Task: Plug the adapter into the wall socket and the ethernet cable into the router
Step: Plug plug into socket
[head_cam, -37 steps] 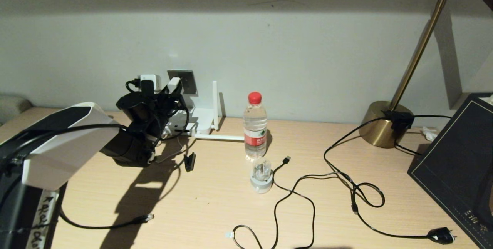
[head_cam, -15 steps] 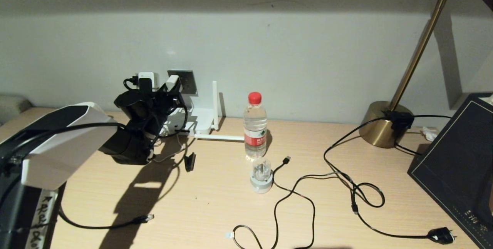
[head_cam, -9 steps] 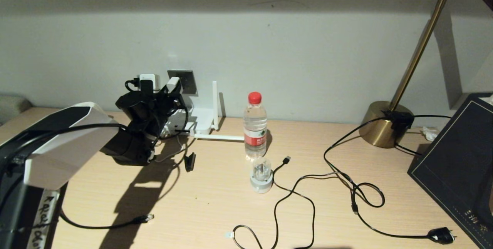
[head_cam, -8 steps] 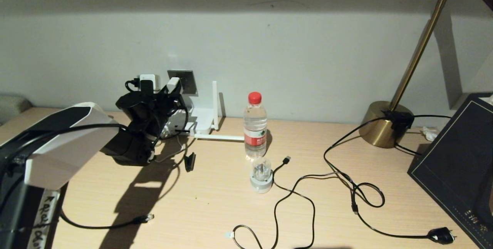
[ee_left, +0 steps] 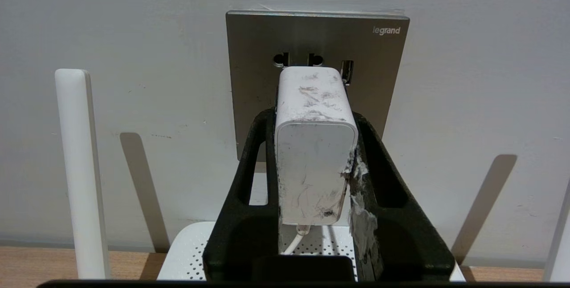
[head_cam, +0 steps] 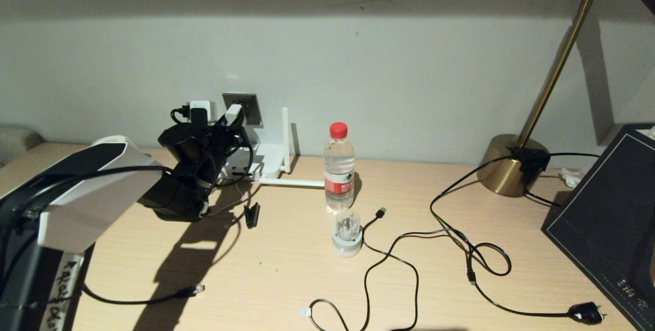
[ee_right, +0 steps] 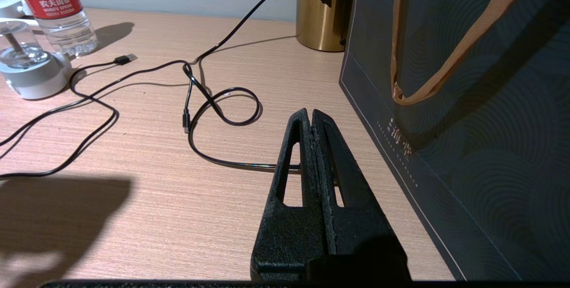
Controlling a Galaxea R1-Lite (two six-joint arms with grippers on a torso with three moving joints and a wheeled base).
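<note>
One plug meets its socket.
Left gripper (ee_left: 314,145) clamps the adapter (ee_left: 314,145) end-on, fingers (ee_left: 383,181) closed around it, so its prongs face the wall socket (ee_left: 249,65); right gripper (ee_right: 311,121), fingers shut empty, rests over the bench (ee_right: 133,154).

This looks like a hotel room or home bedroom desk: a light wood-grain desk (head_cam: 286,269) set against a plain pale wall (head_cam: 409,75), a brass desk lamp (head_cam: 517,162) at its right rear corner, a dark paper gift bag (ee_right: 467,101) with ribbon handles, and a water bottle (head_cam: 339,167).
</note>
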